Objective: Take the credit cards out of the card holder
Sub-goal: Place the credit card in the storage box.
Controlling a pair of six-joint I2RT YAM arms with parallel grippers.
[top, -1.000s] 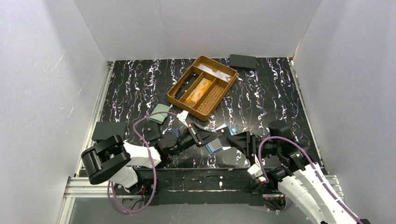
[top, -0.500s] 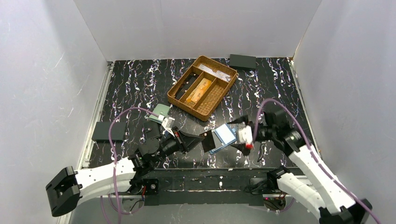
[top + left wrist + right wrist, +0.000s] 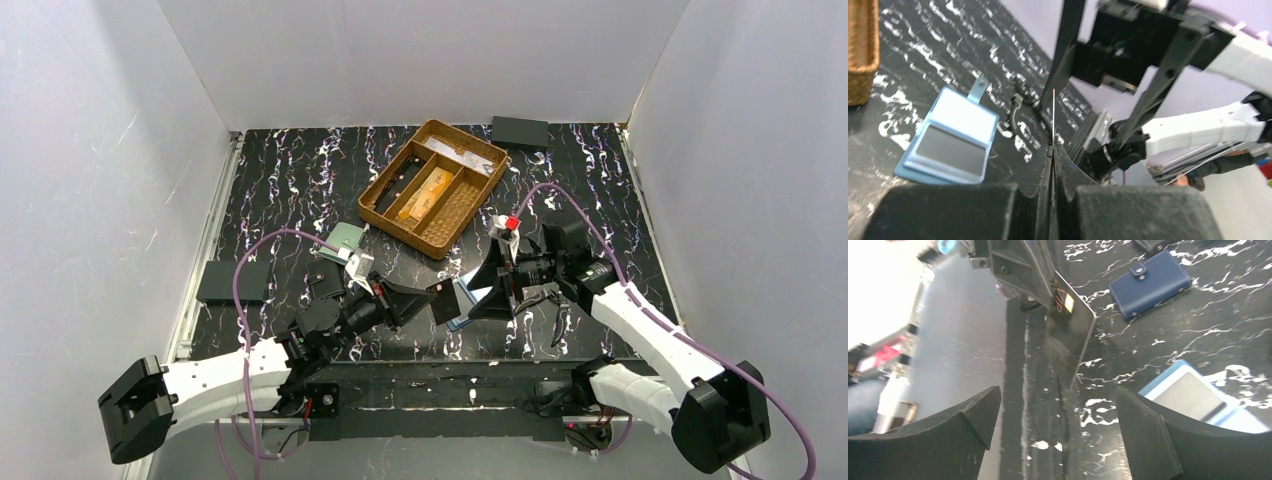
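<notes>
The light blue card holder [image 3: 948, 142] lies open on the black marbled table, its grey pocket panel facing up; in the top view my right gripper covers part of the card holder [image 3: 461, 305]. My left gripper [image 3: 428, 298] is shut on a dark credit card [image 3: 1070, 335] with a gold chip, held upright above the table. The left wrist view shows this card [image 3: 1053, 115] edge-on as a thin line between the fingertips of the left gripper [image 3: 1053, 145]. My right gripper [image 3: 487, 288] stands wide open and empty, its fingers facing the card's free end and apart from it; the right gripper [image 3: 1058, 395] hangs over the table.
A wicker tray [image 3: 433, 186] with compartments sits at the back centre. A pale green wallet [image 3: 345, 240] lies left of it, and a navy wallet [image 3: 1150, 282] lies beyond the card. Flat black boxes rest at the back right [image 3: 520, 131] and the left edge [image 3: 232, 281].
My right arm shifted a little, opened wide and turned its fingers toward the card. My left arm drew back with the card, then stayed still.
</notes>
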